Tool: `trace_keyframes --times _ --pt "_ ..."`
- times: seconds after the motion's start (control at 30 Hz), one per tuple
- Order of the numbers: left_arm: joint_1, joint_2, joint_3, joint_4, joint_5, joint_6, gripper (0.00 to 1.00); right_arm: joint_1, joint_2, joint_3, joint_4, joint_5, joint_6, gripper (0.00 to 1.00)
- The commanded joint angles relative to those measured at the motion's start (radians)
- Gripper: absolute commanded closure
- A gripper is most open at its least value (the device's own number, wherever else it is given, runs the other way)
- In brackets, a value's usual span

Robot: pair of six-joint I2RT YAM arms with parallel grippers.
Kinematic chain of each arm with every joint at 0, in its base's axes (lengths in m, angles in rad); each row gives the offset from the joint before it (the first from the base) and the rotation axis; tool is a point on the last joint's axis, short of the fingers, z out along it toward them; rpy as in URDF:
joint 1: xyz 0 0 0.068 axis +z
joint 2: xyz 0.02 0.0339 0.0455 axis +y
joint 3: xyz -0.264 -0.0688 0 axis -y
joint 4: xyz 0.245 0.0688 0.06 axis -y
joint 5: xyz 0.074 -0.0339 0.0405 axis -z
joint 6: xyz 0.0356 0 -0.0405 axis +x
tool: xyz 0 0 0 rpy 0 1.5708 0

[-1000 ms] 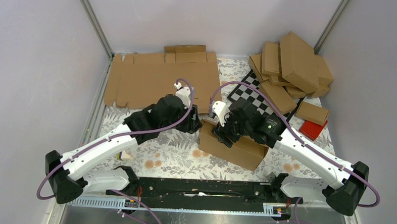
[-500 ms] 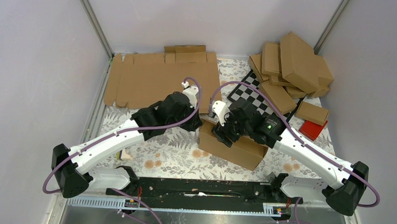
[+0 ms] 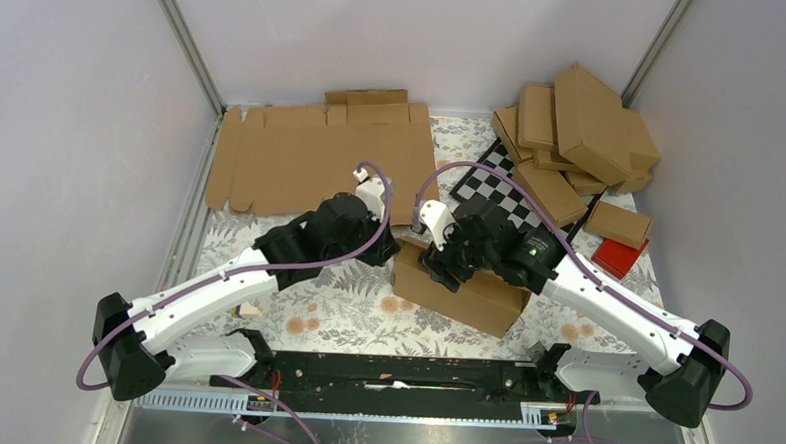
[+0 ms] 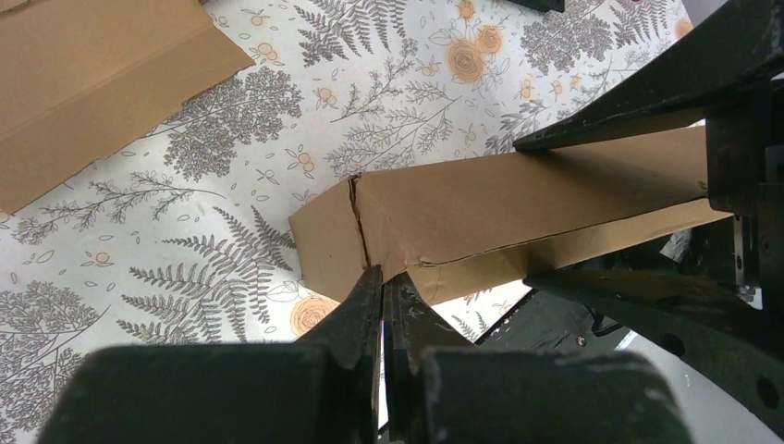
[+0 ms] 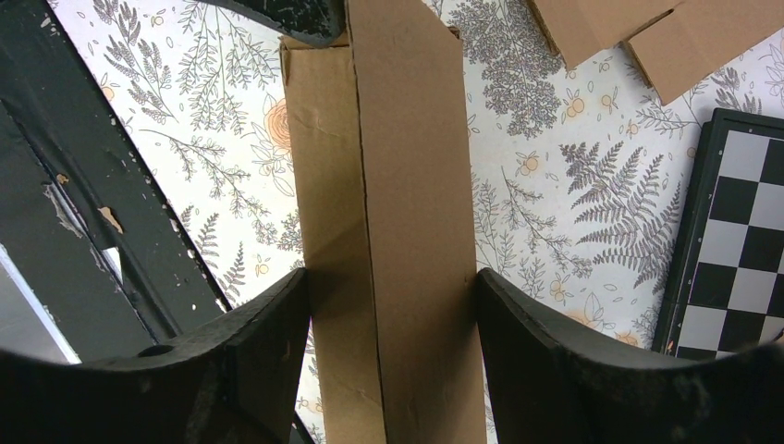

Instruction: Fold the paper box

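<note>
Right gripper [image 5: 390, 289] grasps box [image 3: 478, 298] across its width, mid-table on floral cloth [image 3: 335, 305], just near of checkerboard [image 3: 500, 192]. Left gripper [image 4: 382, 277] clenched empty, tips at box's left end corner.

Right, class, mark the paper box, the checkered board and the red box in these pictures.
paper box [image 3: 463, 297]: top view, its near side wall.
checkered board [image 3: 492, 194]: top view, its uncovered squares.
red box [image 3: 620, 258]: top view, its top face.
</note>
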Motion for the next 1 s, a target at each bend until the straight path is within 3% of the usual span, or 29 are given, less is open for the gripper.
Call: trace_keyframes --times 0.0,0.27,0.47,0.6,0.77,0.97 --pt "-0.009 -0.058 -0.067 0.065 0.003 -0.027 1.0 0.004 -0.003 0.005 0.006 0.043 0.002 0.39" --pt "-0.01 -0.089 -0.177 0.142 0.054 -0.081 1.0 0.003 0.002 0.005 0.006 0.046 0.003 0.38" --pt "-0.01 -0.09 -0.176 0.146 0.058 -0.1 1.0 0.004 -0.001 0.005 0.005 0.044 0.002 0.37" --pt "-0.002 -0.095 -0.116 0.067 0.024 -0.107 0.75 0.004 -0.008 0.001 0.006 0.04 -0.002 0.36" --pt "0.038 -0.114 -0.034 -0.005 0.073 -0.092 0.54 0.005 -0.019 -0.004 0.007 0.039 -0.006 0.36" --pt "0.087 -0.085 0.042 0.001 0.148 -0.074 0.48 0.006 -0.028 -0.007 0.006 0.039 -0.007 0.36"
